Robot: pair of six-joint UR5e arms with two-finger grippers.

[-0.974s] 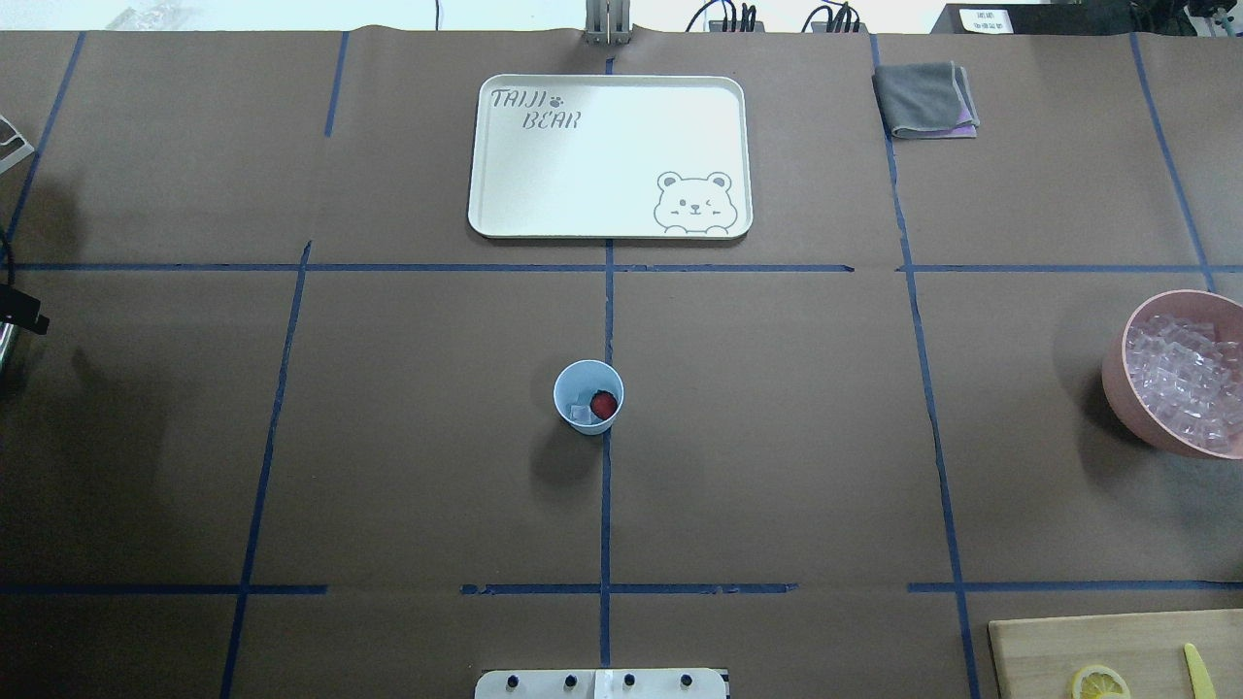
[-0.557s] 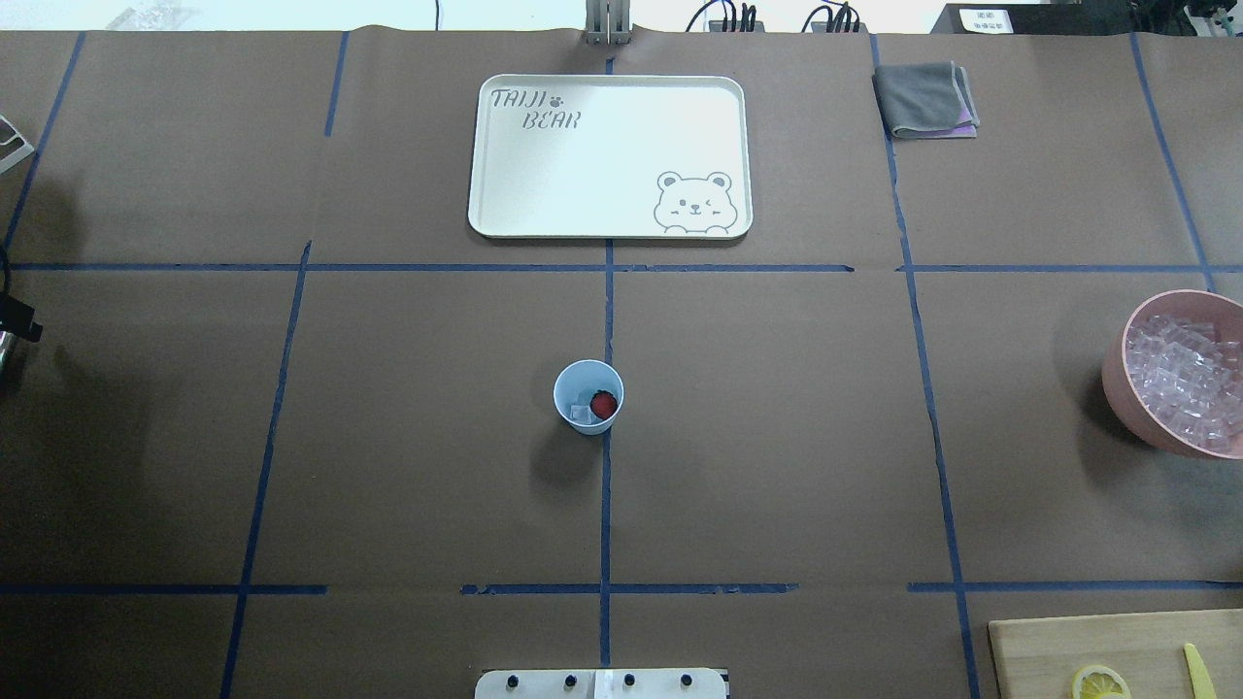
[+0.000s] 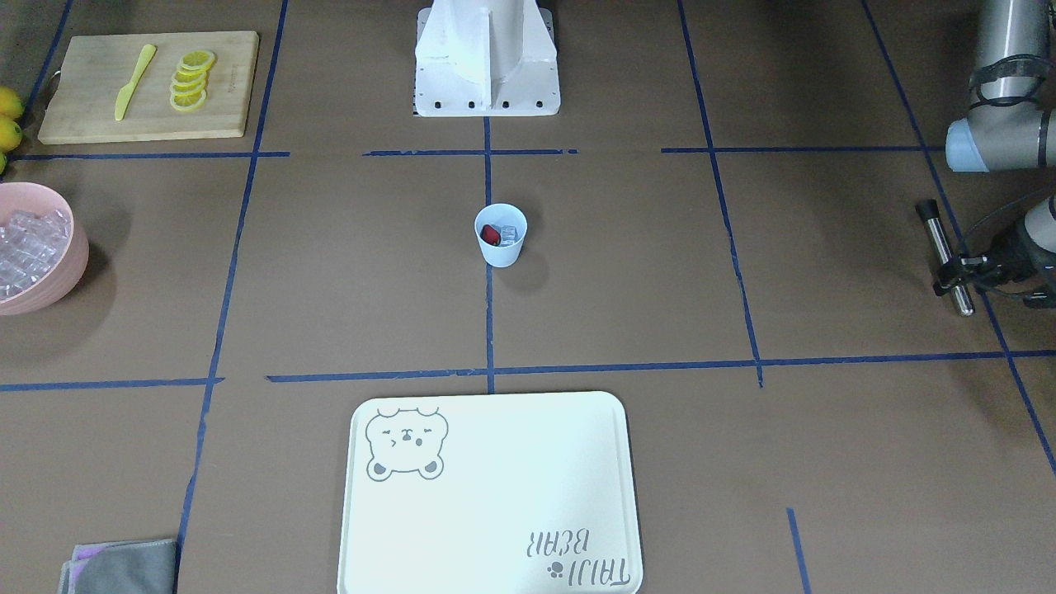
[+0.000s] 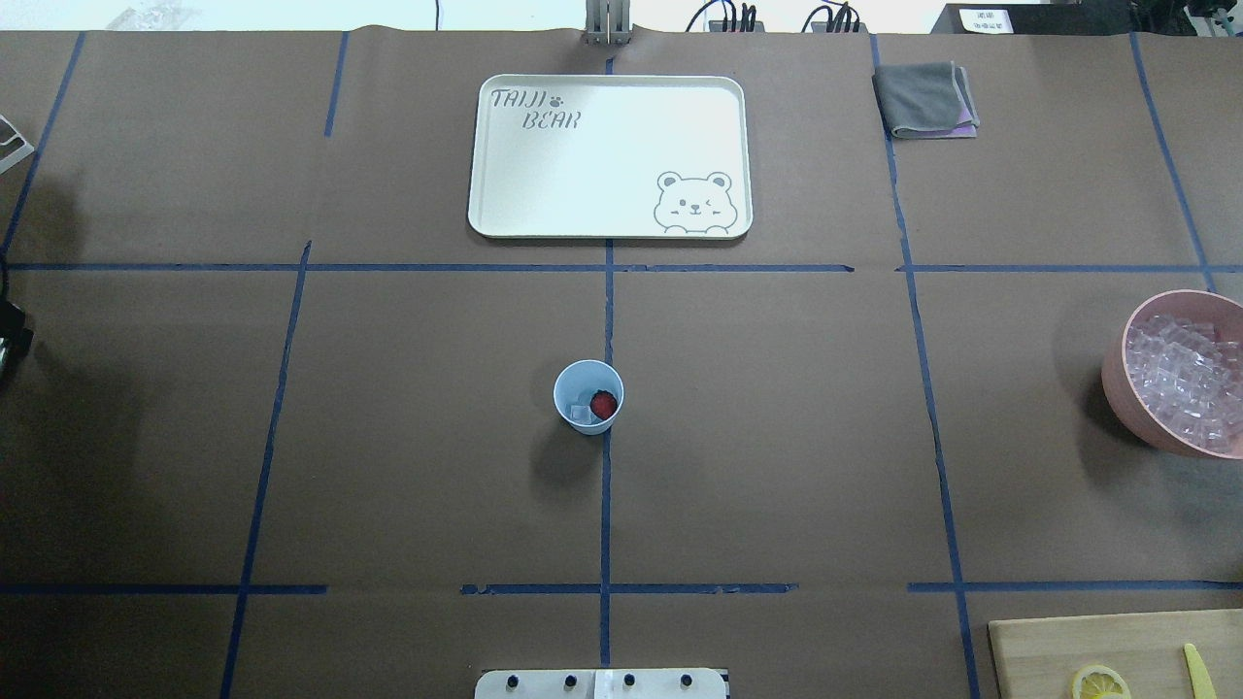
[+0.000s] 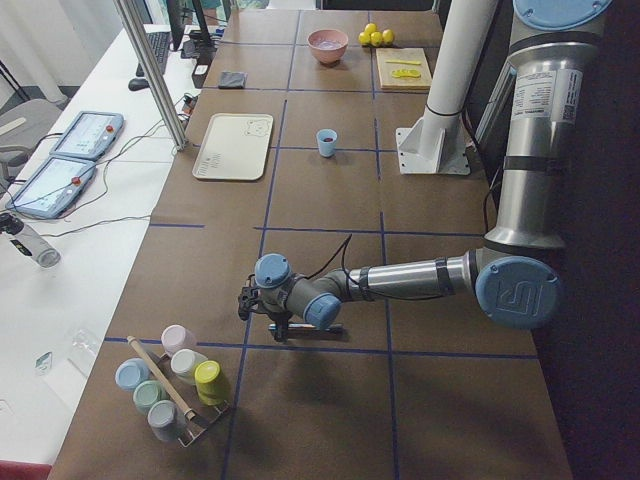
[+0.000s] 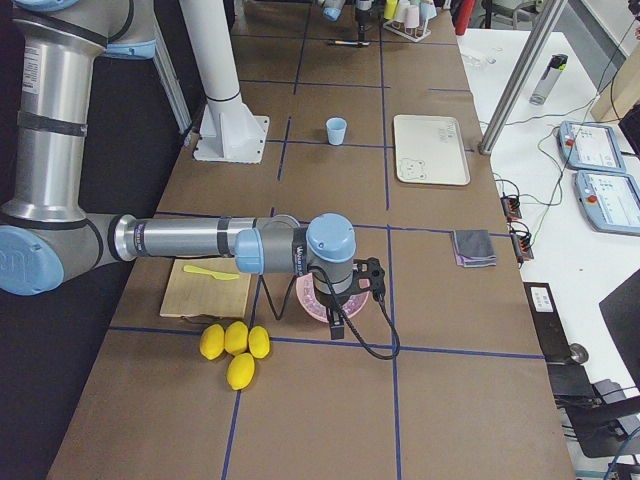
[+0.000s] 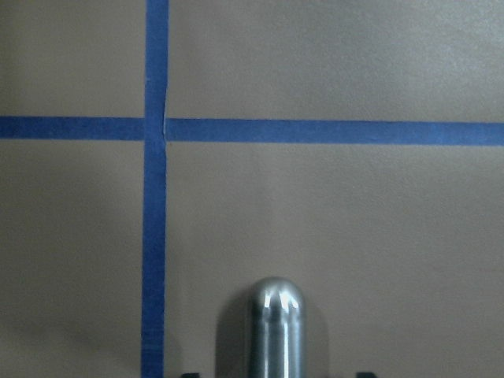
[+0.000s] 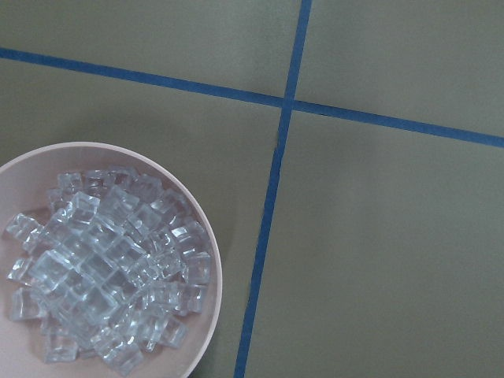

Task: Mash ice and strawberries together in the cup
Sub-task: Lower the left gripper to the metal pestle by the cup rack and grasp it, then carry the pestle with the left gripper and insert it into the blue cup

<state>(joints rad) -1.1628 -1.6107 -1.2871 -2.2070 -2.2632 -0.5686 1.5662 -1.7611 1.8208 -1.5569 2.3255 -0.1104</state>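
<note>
Robotics lab: blue-taped grid table (image 4: 777,437), 2 teach pendants (image 5: 88,135).

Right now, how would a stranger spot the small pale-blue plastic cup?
From the cream bear-print tray, follow the blue tape line toward the robot's base. The small pale-blue plastic cup stands alone by it. Unlike the large pink ice bowl, it holds a red strawberry.

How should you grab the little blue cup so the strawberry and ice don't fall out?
Grip the cup around its outer wall, midway up, coming in level from the side. It stands upright, open on top, with the strawberry and ice inside, so the top should stay free for mashing. The left hand is closing on a metal rod.
</note>
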